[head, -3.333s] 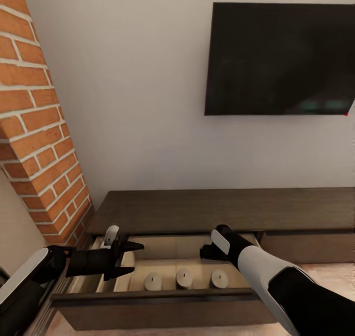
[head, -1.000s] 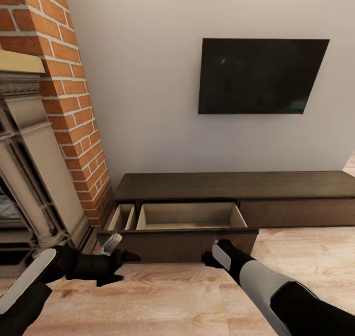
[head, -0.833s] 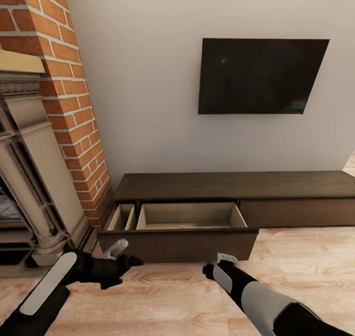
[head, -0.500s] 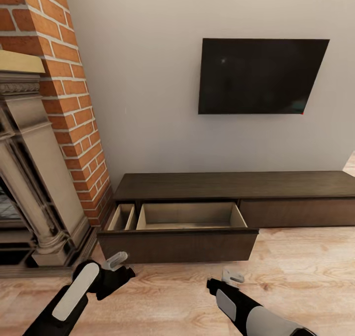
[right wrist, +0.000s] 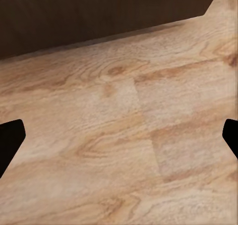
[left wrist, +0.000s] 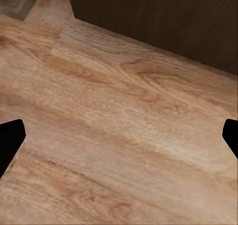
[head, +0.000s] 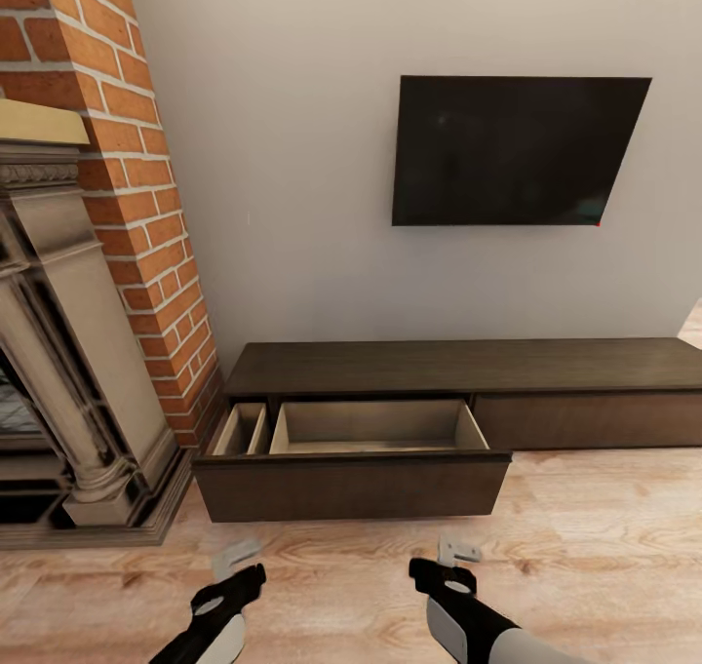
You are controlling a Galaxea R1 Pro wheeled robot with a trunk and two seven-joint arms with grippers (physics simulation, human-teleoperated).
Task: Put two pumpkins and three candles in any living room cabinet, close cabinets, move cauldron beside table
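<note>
The long dark cabinet (head: 458, 367) stands against the wall. Its left drawer (head: 351, 487) is pulled out, and only the pale upper inner walls (head: 375, 420) show above the front. The drawer front hides the drawer's floor, so the candles are hidden. Pumpkins, cauldron and table are out of view. My left gripper (head: 244, 565) and right gripper (head: 447, 562) hang low over the floor, a short way in front of the drawer. Both are open and empty. In the wrist views the left fingertips (left wrist: 11, 138) and right fingertips (right wrist: 10, 136) stand wide apart over bare boards.
A brick chimney (head: 146, 206) and a stone fireplace surround (head: 58, 371) stand at the left, close to the drawer's end. A dark TV (head: 517, 147) hangs on the wall above the cabinet. Pale wood floor (head: 585, 547) stretches right and toward me.
The view backed away from the drawer, where three candles showed earlier. Over the last second both arms drew back from the drawer front and dropped toward me.
</note>
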